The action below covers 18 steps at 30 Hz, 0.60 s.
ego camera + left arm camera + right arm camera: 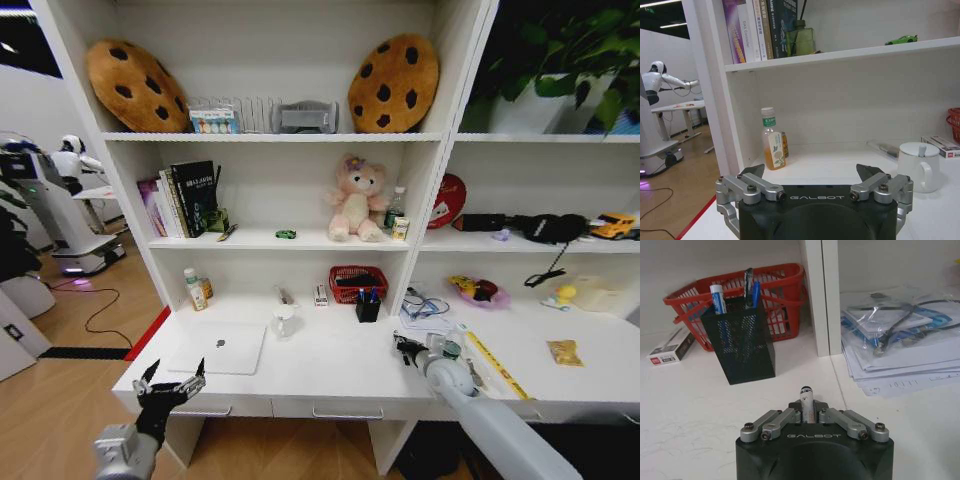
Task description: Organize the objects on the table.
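Note:
On the white table lies a slim silver laptop, closed, at the left. Just in front of its near corner my left gripper hovers open and empty; the left wrist view shows the left gripper with jaws spread wide. My right gripper is shut on a pen that sticks out between the jaws. A short way ahead of it stands a black mesh pen holder with blue and black pens in it. A tiny green toy car rests on the middle shelf.
A red basket sits behind the pen holder. A white mug, a tea bottle and a small box stand at the back. A shelf upright separates bagged cables and papers.

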Available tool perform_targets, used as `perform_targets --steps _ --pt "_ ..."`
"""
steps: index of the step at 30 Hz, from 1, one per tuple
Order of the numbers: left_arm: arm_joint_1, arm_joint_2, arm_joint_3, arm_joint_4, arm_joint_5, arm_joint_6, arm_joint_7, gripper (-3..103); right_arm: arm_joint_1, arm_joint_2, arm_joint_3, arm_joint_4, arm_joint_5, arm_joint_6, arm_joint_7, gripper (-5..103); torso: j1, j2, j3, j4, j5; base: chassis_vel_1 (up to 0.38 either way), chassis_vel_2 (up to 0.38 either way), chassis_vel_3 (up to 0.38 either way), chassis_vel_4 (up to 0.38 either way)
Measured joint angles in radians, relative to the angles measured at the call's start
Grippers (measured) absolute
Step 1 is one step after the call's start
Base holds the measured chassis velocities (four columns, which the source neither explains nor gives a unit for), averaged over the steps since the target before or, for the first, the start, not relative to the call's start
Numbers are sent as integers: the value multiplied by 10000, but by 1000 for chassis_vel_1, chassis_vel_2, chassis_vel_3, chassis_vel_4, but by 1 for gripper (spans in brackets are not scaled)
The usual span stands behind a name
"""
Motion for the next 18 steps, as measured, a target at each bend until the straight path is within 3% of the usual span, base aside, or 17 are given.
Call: perform_targets --steps 6,9,11,12,14,16,18 --pt "0 0 0 0 0 0 0 100 -20 32 4 285 -111 253 3 11 1 0 0 0 0 0 0 0 0" --pt "0 0 0 0 0 0 0 100 -52 -5 24 558 -542 797 -420 11 1 0 0 -1 -2 0 0 0 0" --pt "0 0 0 0 0 0 0 100 174 -54 -68 628 -2446 2744 -1337 11 1 0 0 -5 -5 0 0 0 0" --pt "0 0 0 0 0 0 0 100 174 -54 -68 628 -2446 2744 -1337 11 1 0 0 -5 -5 0 0 0 0" --pt "0 0 0 0 0 0 -1 100 1725 563 -1036 -811 -4611 6343 -1539 11 2 0 0 0 -2 0 0 0 0" --pt "1 0 0 0 0 0 -2 100 1959 674 -1148 -1035 -4726 6598 -1519 11 2 -1 0 0 -5 0 0 0 0" --pt "0 0 1 0 0 0 0 100 2879 1109 -1567 -1935 -5029 7405 -1480 11 2 0 -1 0 -8 0 0 0 0"
